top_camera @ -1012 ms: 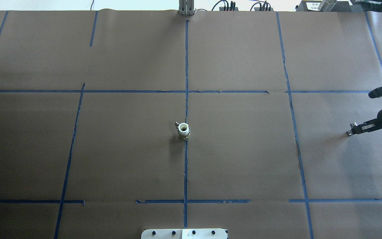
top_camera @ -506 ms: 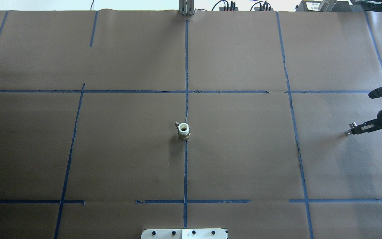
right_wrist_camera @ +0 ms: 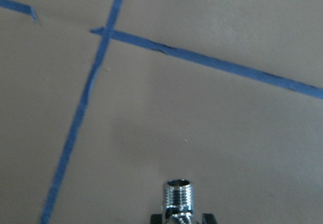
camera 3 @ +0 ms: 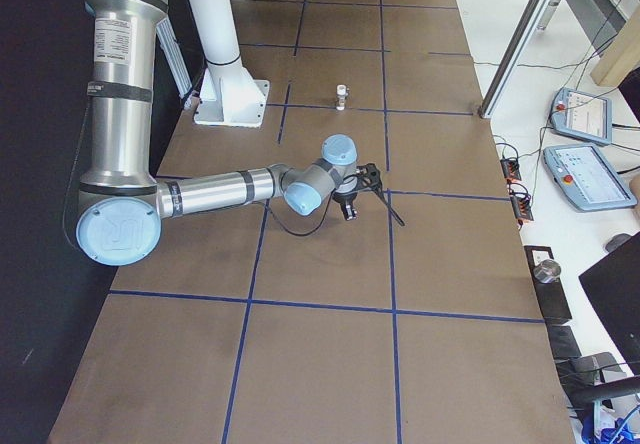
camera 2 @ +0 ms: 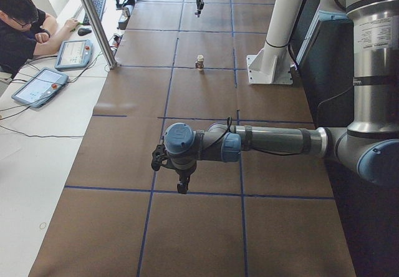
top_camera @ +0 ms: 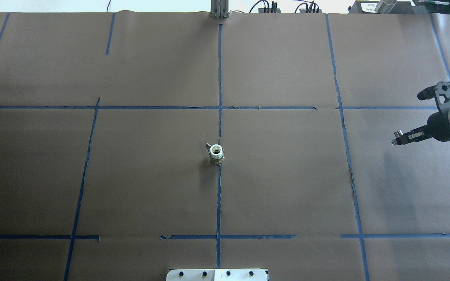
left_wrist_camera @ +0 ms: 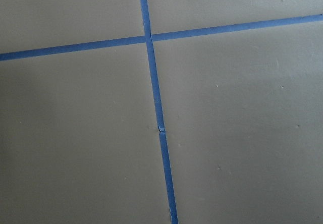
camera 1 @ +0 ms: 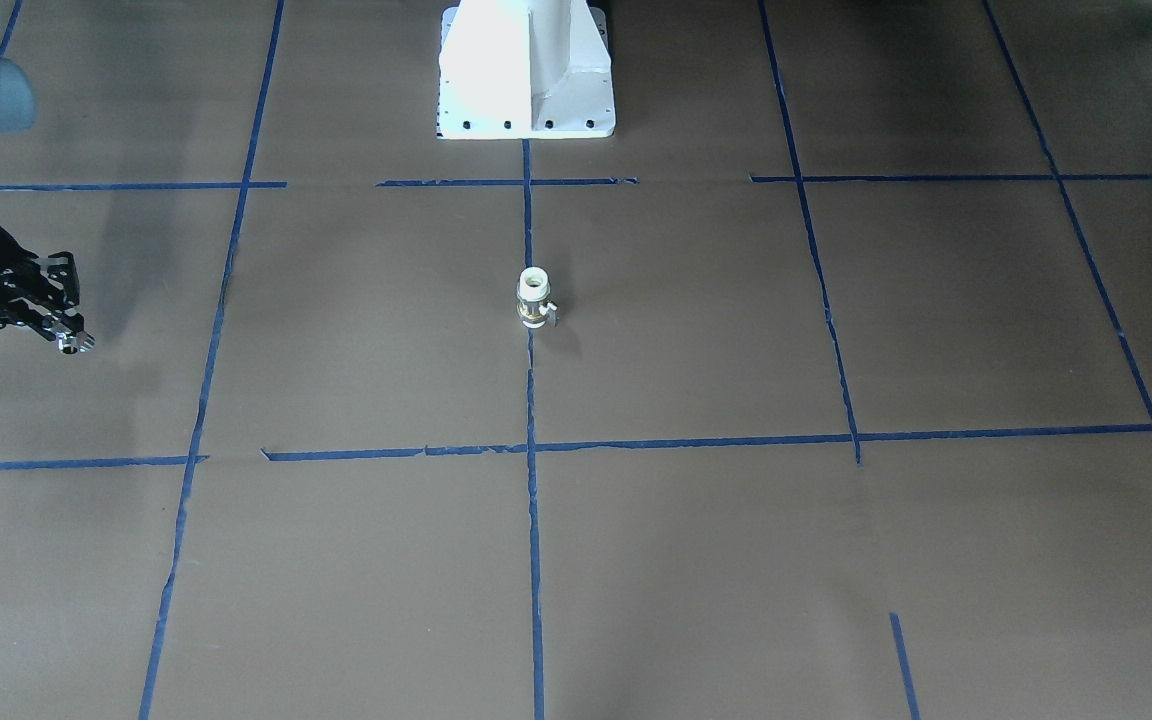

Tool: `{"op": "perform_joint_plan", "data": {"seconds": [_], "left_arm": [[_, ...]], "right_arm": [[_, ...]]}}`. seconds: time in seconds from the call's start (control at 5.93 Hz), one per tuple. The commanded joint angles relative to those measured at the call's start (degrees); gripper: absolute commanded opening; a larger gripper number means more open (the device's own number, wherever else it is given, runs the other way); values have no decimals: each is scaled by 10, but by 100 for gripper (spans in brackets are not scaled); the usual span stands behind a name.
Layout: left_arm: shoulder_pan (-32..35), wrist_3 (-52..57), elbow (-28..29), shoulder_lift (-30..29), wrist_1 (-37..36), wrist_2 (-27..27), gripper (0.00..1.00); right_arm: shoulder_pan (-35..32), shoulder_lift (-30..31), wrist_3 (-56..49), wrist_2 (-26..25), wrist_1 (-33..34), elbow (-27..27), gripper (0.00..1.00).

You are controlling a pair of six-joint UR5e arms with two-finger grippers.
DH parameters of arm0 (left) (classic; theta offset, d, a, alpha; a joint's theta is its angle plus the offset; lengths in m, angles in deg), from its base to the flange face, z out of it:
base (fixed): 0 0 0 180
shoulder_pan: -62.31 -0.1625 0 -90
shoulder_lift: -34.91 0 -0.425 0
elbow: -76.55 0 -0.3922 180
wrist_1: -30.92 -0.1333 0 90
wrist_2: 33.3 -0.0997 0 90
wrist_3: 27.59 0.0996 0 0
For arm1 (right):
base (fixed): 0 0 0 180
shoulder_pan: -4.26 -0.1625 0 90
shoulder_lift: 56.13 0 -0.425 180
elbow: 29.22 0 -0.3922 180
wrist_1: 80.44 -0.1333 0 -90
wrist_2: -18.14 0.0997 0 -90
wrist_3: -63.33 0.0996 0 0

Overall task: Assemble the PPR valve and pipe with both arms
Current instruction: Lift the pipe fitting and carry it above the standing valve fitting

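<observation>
The PPR valve (top_camera: 216, 153) stands upright on the blue centre tape line, white end up, with its small side stub pointing off to one side; it also shows in the front view (camera 1: 533, 298). My right gripper (top_camera: 396, 141) hovers far to the valve's right, shut on the pipe (right_wrist_camera: 177, 199), a small chrome fitting whose threaded end sticks out past the fingertips. It appears at the left edge of the front view (camera 1: 71, 343). My left gripper (camera 2: 181, 186) shows only in the exterior left view, pointing down over the table far from the valve; I cannot tell whether it is open or shut.
The brown paper-covered table carries a grid of blue tape lines. The robot's white base plate (top_camera: 217, 274) sits at the near edge. An operator (camera 2: 22, 27) with tablets sits at the far side, beside an aluminium post (camera 2: 93, 21).
My right gripper, holding the chrome pipe, has moved left toward the centre and farther from the robot's base. The valve has not moved.
</observation>
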State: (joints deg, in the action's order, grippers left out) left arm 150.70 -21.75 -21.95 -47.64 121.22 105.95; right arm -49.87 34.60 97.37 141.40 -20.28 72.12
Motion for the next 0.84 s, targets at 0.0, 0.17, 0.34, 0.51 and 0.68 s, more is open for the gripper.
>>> {"op": "perform_joint_plan", "data": {"seconds": [0.0, 0.17, 0.34, 0.51, 0.68], "left_arm": [[-1, -2, 3, 0, -2, -5, 100], [-1, -3, 3, 0, -2, -6, 100], [-1, -19, 3, 1, -1, -13, 100], [-1, -20, 1, -1, -1, -34, 100], [-1, -22, 1, -1, -1, -35, 100]], "right_arm": [[30, -130, 57, -5, 155, 21, 1], [49, -193, 154, -6, 214, 25, 0], [79, -247, 265, -17, 252, 26, 0], [95, -292, 335, -32, 308, 38, 0], [128, -345, 458, -60, 377, 58, 0]]}}
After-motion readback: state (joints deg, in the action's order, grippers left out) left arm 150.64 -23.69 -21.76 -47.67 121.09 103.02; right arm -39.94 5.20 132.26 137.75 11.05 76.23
